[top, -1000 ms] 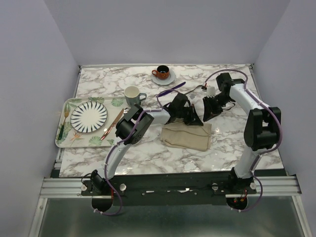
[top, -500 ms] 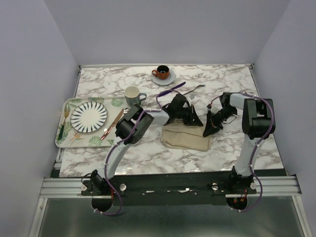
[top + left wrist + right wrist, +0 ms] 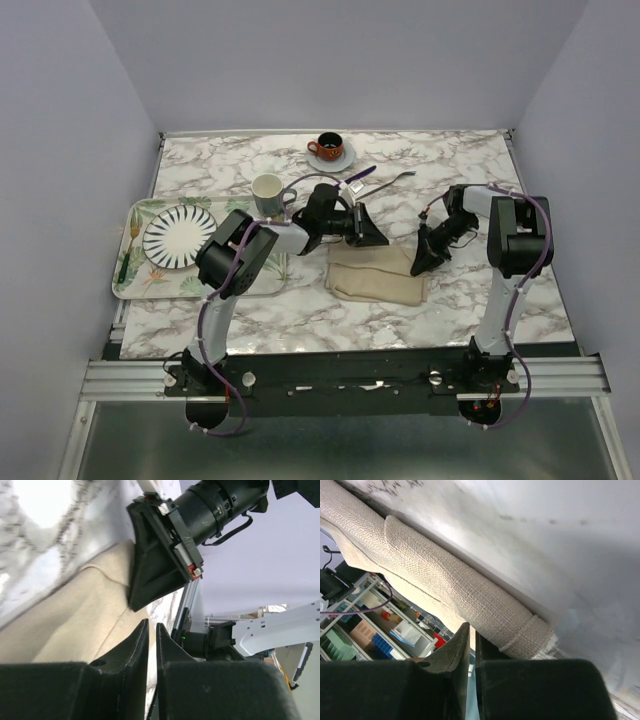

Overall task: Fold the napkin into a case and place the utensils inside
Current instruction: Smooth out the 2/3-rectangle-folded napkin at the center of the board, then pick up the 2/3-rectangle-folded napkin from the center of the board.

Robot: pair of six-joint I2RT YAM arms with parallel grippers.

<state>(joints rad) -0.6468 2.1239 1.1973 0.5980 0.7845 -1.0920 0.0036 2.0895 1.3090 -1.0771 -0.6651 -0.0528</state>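
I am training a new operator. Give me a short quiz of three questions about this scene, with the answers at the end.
1. True or false: the purple knife and the fork already lie inside the folded napkin.
2. Which gripper is at the right end of the napkin? A: left gripper. B: right gripper.
3. Fill in the missing word: the striped plate lies on the leaf-printed ____.

Key
1. False. Both lie on the marble beyond the napkin.
2. B
3. tray
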